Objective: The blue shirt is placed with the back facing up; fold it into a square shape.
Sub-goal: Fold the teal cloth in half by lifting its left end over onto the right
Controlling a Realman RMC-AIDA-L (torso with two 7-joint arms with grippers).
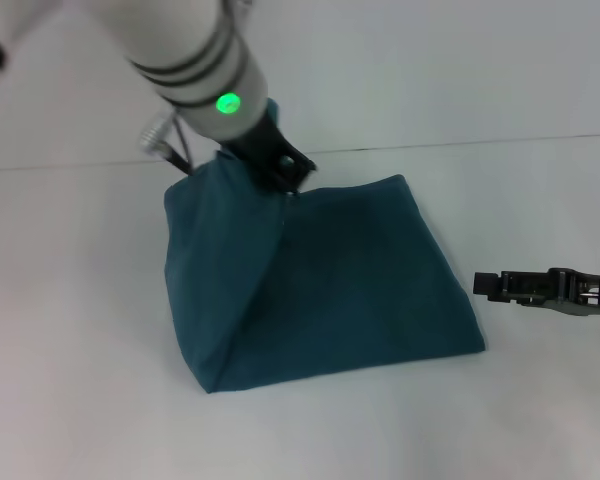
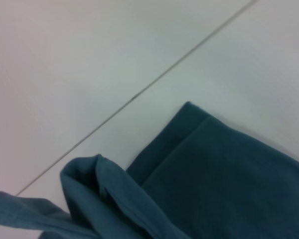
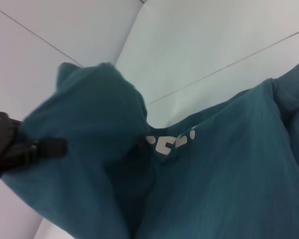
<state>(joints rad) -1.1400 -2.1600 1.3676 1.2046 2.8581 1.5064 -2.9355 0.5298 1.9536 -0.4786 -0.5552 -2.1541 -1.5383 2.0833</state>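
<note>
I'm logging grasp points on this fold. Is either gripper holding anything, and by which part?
The left gripper holds the blue shirt by its far left corner, lifted into a peak. The right gripper lies apart on the table, holding nothing.

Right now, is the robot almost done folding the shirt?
Nearly. The blue shirt is already down to a small, roughly square bundle. The left gripper holds one far corner up off the table; that corner needs laying flat. The right gripper waits beside the shirt, holding nothing.
</note>
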